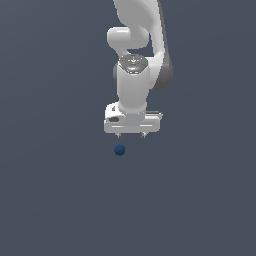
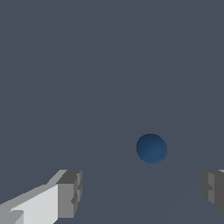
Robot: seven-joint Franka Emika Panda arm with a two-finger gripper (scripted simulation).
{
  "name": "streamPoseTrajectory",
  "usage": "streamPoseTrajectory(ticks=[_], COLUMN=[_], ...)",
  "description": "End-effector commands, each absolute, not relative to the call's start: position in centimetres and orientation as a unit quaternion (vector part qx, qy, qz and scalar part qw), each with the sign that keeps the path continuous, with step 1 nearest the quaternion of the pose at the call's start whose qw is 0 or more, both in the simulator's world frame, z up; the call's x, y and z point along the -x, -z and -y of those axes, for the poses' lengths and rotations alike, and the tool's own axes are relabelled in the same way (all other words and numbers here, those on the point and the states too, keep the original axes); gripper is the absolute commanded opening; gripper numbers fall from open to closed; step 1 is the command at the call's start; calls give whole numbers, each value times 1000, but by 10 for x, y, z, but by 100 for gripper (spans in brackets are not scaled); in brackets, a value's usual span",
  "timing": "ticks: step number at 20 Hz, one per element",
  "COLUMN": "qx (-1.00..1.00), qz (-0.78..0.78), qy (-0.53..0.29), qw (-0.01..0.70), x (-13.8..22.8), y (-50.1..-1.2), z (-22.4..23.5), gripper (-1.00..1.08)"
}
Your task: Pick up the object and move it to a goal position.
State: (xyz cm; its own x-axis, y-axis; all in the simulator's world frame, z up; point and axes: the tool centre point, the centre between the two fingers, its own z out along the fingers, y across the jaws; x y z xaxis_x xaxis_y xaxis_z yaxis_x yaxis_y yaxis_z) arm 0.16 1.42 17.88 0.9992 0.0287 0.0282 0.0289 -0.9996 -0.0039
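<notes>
Clearance around the dark blue ball (image 1: 119, 149)

Plain grey surface (image 1: 55, 200) runs unbroken on every side of the ball; nothing else stands on it in either view. Gripper (image 1: 131, 135) held apart from the ball, its fingertips (image 2: 70, 192) spread wide, the gap far broader than the ball. In the wrist view the ball (image 2: 152, 149) lies beyond the fingertips, nearer one fingertip than the other.

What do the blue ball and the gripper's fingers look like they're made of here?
Blue ball: smooth, matte dark blue, evenly shaded with no sharp highlight; possibly rubber or plastic, though a simulator render leaves it open.
Fingers: flat grey blocks with ridged faces, possibly rubber pads, on a white glossy gripper body resembling painted plastic or metal.
</notes>
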Motion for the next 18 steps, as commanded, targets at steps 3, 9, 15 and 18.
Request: streamPoseTrajectory(ticks=[3,9,15,18], qx=[1000,1000,1000,1000], qz=[13,6,6,-4], qy=[13,4,3,3], qw=[3,11,11,11], x=[-1,5,5,5], y=[-179,-185,-186,-182], z=[-14,-16,-17,-15], gripper=[100,100,100,100])
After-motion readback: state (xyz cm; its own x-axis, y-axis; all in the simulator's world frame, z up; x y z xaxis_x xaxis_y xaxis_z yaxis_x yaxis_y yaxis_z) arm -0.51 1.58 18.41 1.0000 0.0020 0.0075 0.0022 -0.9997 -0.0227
